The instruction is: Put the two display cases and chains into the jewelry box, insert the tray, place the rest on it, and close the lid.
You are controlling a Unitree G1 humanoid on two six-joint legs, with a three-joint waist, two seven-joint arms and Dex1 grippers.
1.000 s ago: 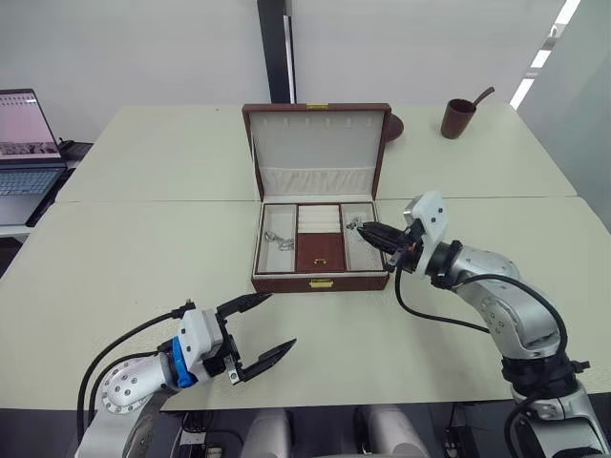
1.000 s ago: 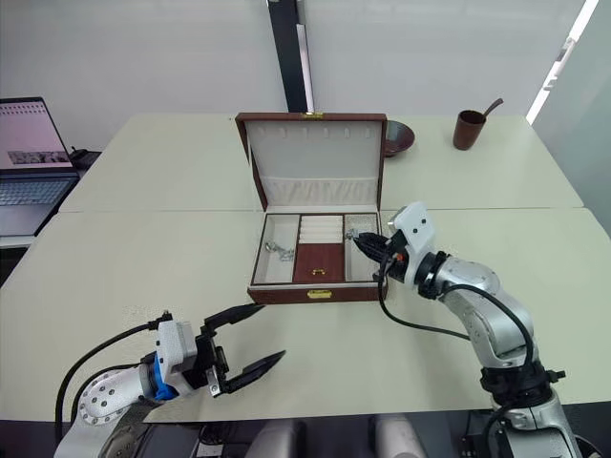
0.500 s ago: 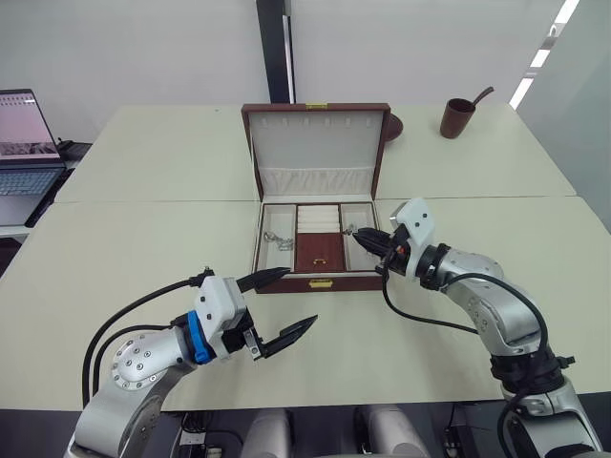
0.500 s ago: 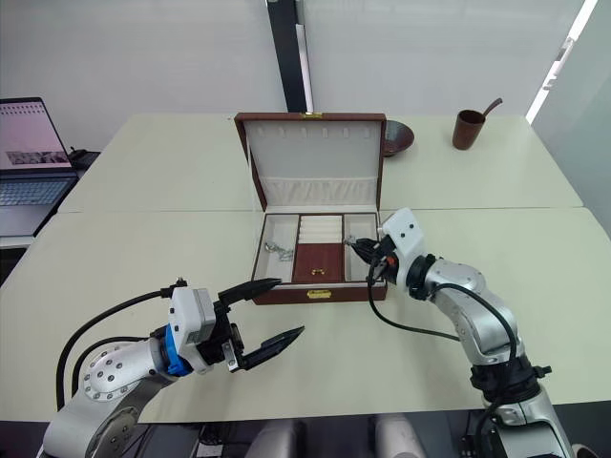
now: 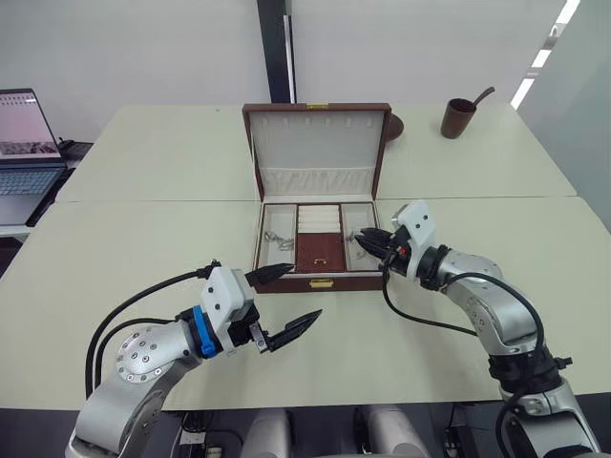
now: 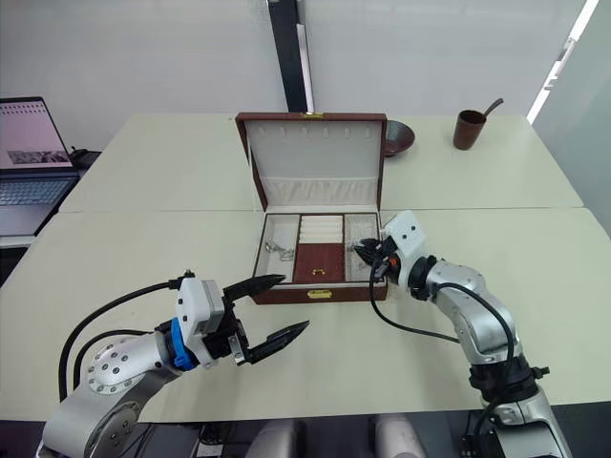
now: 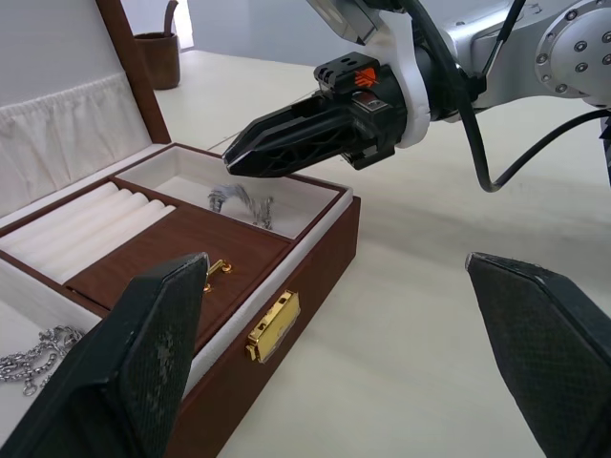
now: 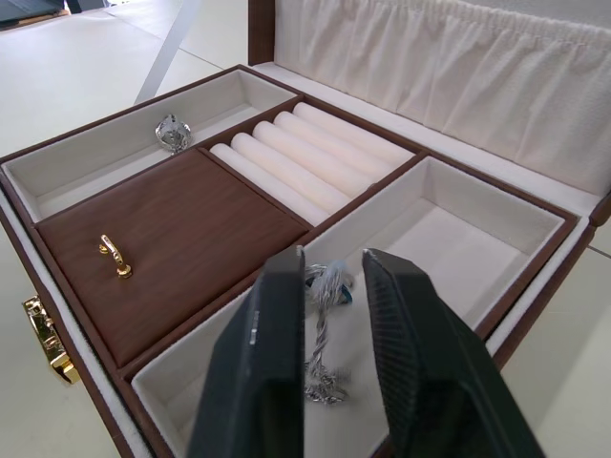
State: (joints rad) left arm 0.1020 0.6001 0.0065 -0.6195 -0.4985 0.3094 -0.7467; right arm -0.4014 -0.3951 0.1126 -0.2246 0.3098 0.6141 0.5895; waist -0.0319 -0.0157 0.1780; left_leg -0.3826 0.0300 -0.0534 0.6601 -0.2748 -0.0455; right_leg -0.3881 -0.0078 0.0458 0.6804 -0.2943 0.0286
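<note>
Lowest in the head view, at the lower left, the left gripper (image 5: 284,302) hangs over the desk (image 5: 124,258) with its two black fingers spread wide. It holds nothing. It sits just in front of the jewelry box (image 5: 321,281), near the front left corner.

Further up, in the middle of the frame, the jewelry box stands open. The tray (image 8: 172,229) is already inside it, with its brown panel and small gold knob in the middle. A silver thing (image 5: 278,238) lies in the left pocket of the tray.

On the right of the box, the right gripper (image 5: 366,239) reaches over the right pocket. Its fingers are only a little apart, and a silver chain (image 8: 321,324) hangs between them with its low end down on the cream lining.

So the step in hand looks like putting the last pieces on the tray. Next, the right gripper likely needs to open, let the chain drop, and pull back clear of the box.

Behind the tray, the lid (image 5: 317,141) stands up. It is not yet closed.

At the far upper right sits a brown cup (image 5: 457,117).
</note>
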